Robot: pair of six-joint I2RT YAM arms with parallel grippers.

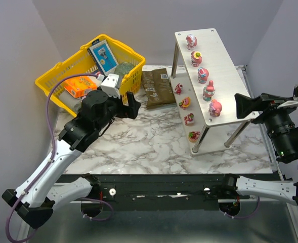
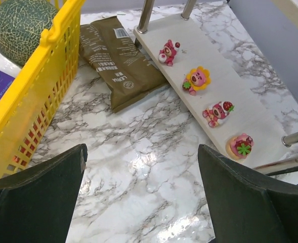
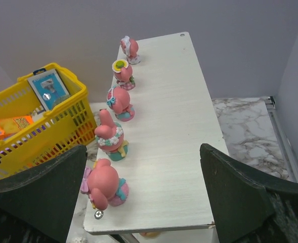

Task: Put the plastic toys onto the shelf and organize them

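The left gripper (image 2: 141,150) hangs over the marble table (image 1: 154,144), fingers spread wide and empty. The right gripper (image 3: 142,148), equally wide and empty, hovers at the near end of the shelf (image 1: 228,76). Five plastic toys (image 1: 208,91) line the top board's left edge and four sit on the lower board. A yellow basket (image 1: 50,77) fills the table's far left corner.

- 9 plastic toys (image 1: 203,75): 5 on shelf (image 1: 225,81) top tier, 4 on lower tier
- 1 shelf, 2 tiers
- 1 yellow basket (image 1: 52,70), L of shelf
- 1 brown packet (image 1: 156,88), btwn basket & shelf

Yellow basket (image 1: 131,77) beside brown packet (image 1: 156,87)
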